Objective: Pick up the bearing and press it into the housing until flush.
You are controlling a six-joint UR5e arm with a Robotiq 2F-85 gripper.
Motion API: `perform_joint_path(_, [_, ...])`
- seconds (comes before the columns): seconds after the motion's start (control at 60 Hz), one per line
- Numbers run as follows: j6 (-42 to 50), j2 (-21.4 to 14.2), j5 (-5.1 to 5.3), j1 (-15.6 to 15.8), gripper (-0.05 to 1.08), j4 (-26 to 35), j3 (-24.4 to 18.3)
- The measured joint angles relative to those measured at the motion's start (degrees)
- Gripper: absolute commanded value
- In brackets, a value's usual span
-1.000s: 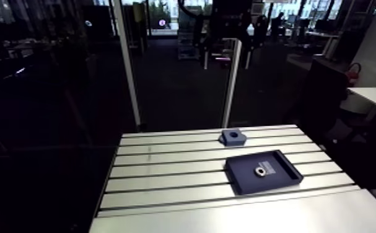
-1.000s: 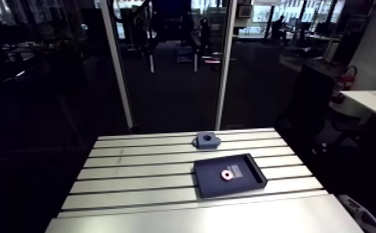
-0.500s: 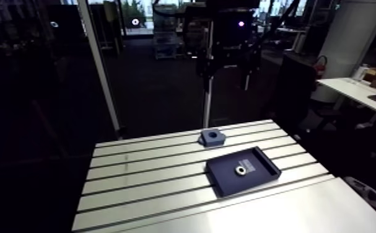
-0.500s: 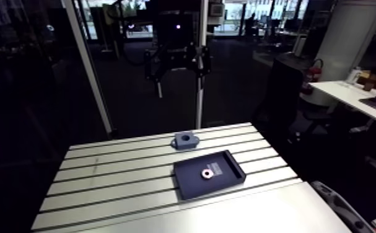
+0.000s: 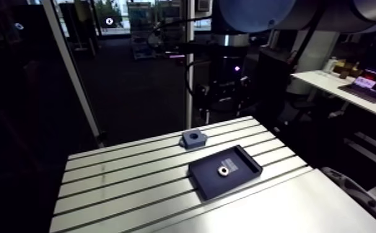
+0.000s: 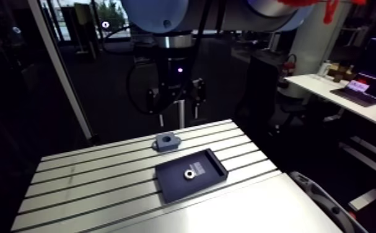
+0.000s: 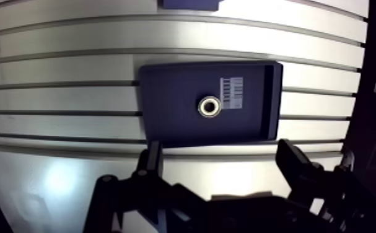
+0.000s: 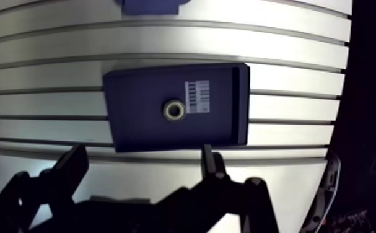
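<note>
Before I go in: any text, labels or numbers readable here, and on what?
White sticker inside the dark rectangular tray: barcode-like stripes, too blurred to read.
Small metal ring bearing, dark block housing, slotted aluminium table: no markings visible.

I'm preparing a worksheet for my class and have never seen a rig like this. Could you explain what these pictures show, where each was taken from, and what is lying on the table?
This is one robot arm ending in a two-fingered gripper. Two pictures come from a camera riding on the arm, looking over the slotted aluminium table. The other two come from a camera on the wrist, looking down past the fingers. On the table lies a dark tray. In it is a small metal ring, the bearing, beside a barcode label. Beyond the tray sits a block with a round hole, the housing. The gripper is open and holds nothing.
</note>
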Motion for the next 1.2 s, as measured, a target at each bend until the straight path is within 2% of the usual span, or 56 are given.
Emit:
perform_joint_path(0.183, [-1.84, 0.97, 1.17, -2.46, 0.01, -5.01, 3.06])
perform_joint_path(0.383, [-2.68, 1.62, 1.53, -3.55, 0.01, -8.70, 5.80])
perform_joint_path(0.85, [-2.17, 5.65, 1.29, -3.87, 0.02, -12.45, 9.72])
perform_joint_path(1.2, [-1.96, 8.56, 0.82, -3.80, 0.19, -15.35, 10.42])
